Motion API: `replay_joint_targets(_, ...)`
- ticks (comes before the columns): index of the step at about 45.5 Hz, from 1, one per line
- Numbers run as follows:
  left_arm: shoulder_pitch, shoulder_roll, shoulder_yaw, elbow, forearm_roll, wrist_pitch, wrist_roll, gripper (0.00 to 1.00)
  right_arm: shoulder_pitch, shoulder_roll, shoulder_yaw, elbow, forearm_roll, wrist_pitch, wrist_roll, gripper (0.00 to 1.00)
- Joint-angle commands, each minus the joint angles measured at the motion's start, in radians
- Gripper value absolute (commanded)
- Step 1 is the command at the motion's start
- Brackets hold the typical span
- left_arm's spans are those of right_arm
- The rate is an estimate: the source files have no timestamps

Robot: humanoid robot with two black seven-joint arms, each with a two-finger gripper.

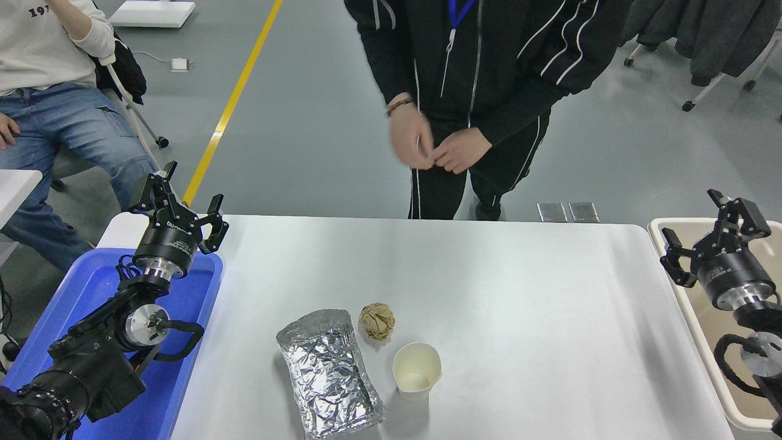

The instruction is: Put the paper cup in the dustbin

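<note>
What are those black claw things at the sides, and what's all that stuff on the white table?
Those claws are a robot's two hands, called grippers. The picture comes from a camera high up on the robot, looking down over its white table, so its arms reach in from the sides. The left gripper hangs over a bright blue tray, and the right gripper hangs over a big cream dustbin. Both are open and hold nothing.

Three things lie on the table: a white paper cup standing upright, a crumpled brown paper ball and a crinkly silver foil packet. The robot's job is to put the cup in the dustbin, but the cup has not been picked up yet.

A person in black stands at the far side, and another person sits at the top left.
</note>
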Motion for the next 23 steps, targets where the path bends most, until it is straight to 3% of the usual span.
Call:
replay_joint_targets(1, 0.0, 0.0, 0.0, -0.001, 0.0, 0.0, 0.0, 1.0, 0.0, 0.002, 0.0, -0.002, 0.0, 0.001, 0.0, 1.0)
replay_joint_targets(23, 0.0, 0.0, 0.0, -0.001, 0.0, 0.0, 0.0, 1.0, 0.008, -0.002, -0.006, -0.011, 0.066, 0.004, -0.002, 1.0)
